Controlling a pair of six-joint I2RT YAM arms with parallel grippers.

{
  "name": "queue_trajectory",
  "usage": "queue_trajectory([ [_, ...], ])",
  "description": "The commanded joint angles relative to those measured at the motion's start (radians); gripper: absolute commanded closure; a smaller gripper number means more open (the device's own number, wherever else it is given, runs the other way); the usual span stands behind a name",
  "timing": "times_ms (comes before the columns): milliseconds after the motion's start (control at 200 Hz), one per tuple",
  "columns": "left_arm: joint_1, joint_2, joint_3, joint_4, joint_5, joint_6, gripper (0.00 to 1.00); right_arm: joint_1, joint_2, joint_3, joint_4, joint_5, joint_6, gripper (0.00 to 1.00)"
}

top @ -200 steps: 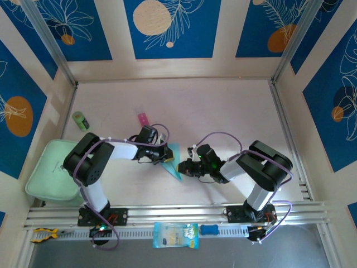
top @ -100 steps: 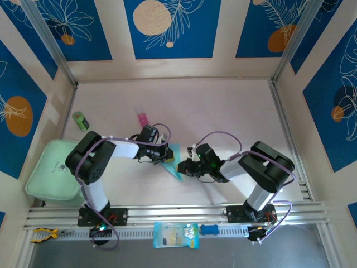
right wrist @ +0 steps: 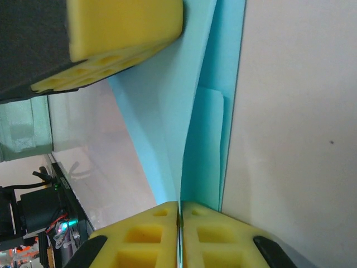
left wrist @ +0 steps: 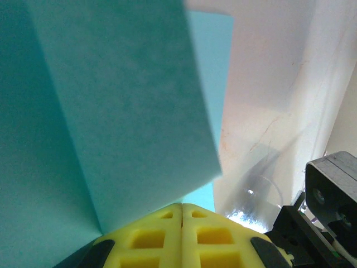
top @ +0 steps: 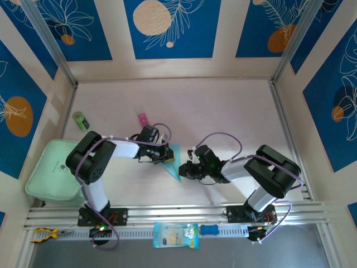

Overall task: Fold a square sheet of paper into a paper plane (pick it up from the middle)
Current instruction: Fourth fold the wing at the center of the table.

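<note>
The square sheet of paper [top: 173, 163] is light cyan and creased into a narrow pointed shape, lying on the table between both grippers. My right gripper [top: 182, 168] is shut on its near edge; in the right wrist view the paper [right wrist: 167, 134] runs straight into the seam of my right gripper [right wrist: 179, 207]. My left gripper [top: 164, 157] is shut with its tips against the sheet's far-left side. In the left wrist view the paper [left wrist: 111, 111] spreads beyond my left gripper [left wrist: 182, 207] with a flap raised, and nothing shows in the seam. A left finger [right wrist: 122, 28] rests on the paper.
A small pink block [top: 143, 118] lies behind the left arm, a green cylinder [top: 81, 120] at far left. A mint tray [top: 53, 176] sits at the left edge. A blue-and-yellow packet [top: 175, 234] and a yellow-handled tool [top: 42, 234] lie on the near rails.
The right arm's elbow has swung outward to the right while its gripper stayed at the paper's point, clamped on the edge. The left arm and the paper have hardly moved.
</note>
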Motion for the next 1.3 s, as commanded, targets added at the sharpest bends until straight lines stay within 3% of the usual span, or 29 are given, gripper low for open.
queue_trajectory([
  [0, -0.007, 0.026, 0.004, -0.052, -0.009, 0.020, 0.97, 0.027, 0.011, -0.026, -0.088, -0.014, 0.019, 0.91],
  [385, -0.008, 0.027, 0.002, -0.043, 0.001, 0.018, 0.96, 0.037, 0.023, -0.071, -0.064, -0.006, 0.060, 0.94],
  [680, -0.010, -0.004, -0.005, 0.005, 0.031, 0.012, 0.89, 0.037, 0.052, -0.083, -0.017, -0.009, 0.080, 0.96],
  [1295, -0.027, 0.068, 0.025, -0.043, 0.044, 0.032, 0.93, 0.035, 0.031, -0.082, -0.041, -0.005, 0.082, 0.96],
])
